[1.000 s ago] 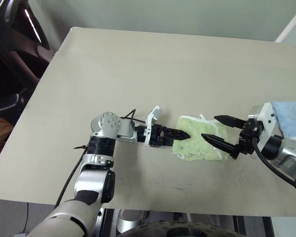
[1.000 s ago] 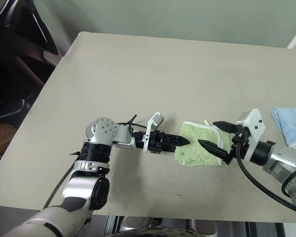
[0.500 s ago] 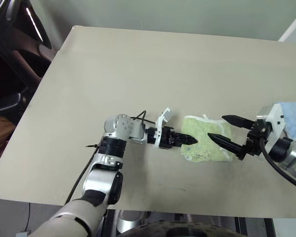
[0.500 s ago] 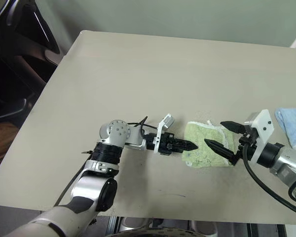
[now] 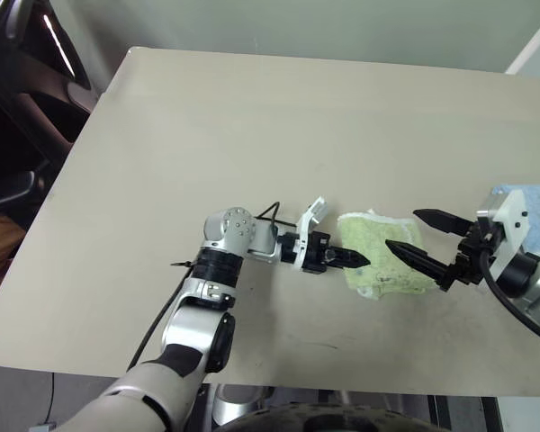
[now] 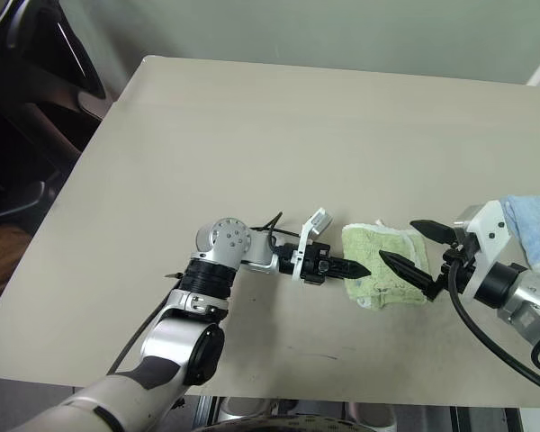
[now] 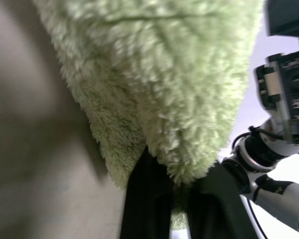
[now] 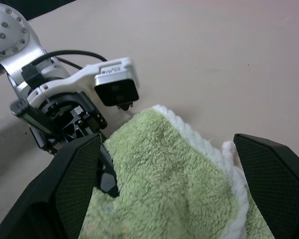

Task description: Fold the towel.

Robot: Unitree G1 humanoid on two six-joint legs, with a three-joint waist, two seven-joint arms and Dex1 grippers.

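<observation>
Already bunched, the towel point(image 5: 380, 254) lies near the table's point(image 5: 252, 117) five o'clock edge; the left gripper point(image 5: 358, 261) pinches its nine o'clock edge, the right gripper point(image 5: 416, 236) gapes wide at three o'clock. Thin grip may slip, undoing the fold.

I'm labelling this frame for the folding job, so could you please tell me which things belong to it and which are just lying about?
Part of the job:
- green towel
- left gripper, shut on the towel's edge
- right gripper, open over the towel

Just lying about:
- light blue towel at the table's right edge
</observation>
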